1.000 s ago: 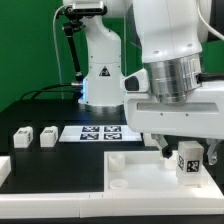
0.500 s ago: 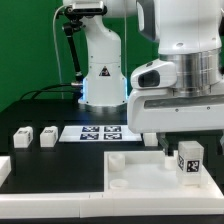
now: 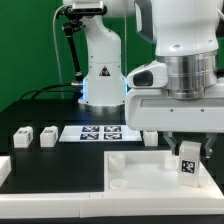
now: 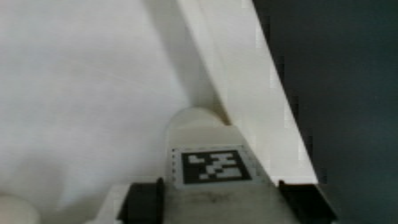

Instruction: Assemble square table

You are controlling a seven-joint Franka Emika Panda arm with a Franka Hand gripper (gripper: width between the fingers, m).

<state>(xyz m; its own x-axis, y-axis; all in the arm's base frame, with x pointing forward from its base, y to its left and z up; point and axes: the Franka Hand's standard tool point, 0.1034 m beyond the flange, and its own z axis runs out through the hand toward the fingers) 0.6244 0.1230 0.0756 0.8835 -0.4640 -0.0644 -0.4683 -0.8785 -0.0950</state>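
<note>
The square table's white slab (image 3: 135, 172) lies flat at the front of the black table, sockets up. A white peg leg (image 3: 188, 164) with a black-white tag stands over the slab's corner on the exterior view's right. My gripper (image 3: 188, 150) hangs straight over it, with a finger against each side of the leg. In the wrist view the tagged leg (image 4: 214, 155) fills the gap between the dark fingers (image 4: 150, 203), shut on it, beside the slab's raised rim (image 4: 231, 70). Two more legs (image 3: 21, 138) (image 3: 47, 135) lie at the exterior view's left.
The marker board (image 3: 98, 132) lies flat behind the slab. A small white part (image 3: 150, 138) sits just behind the slab under the hand. A white border rail (image 3: 4, 170) shows at the exterior view's left edge. The robot's base (image 3: 100, 70) stands at the back.
The hand has shifted slightly toward the exterior view's right and risen a little. Its jaws have closed from wide open onto the tagged leg.
</note>
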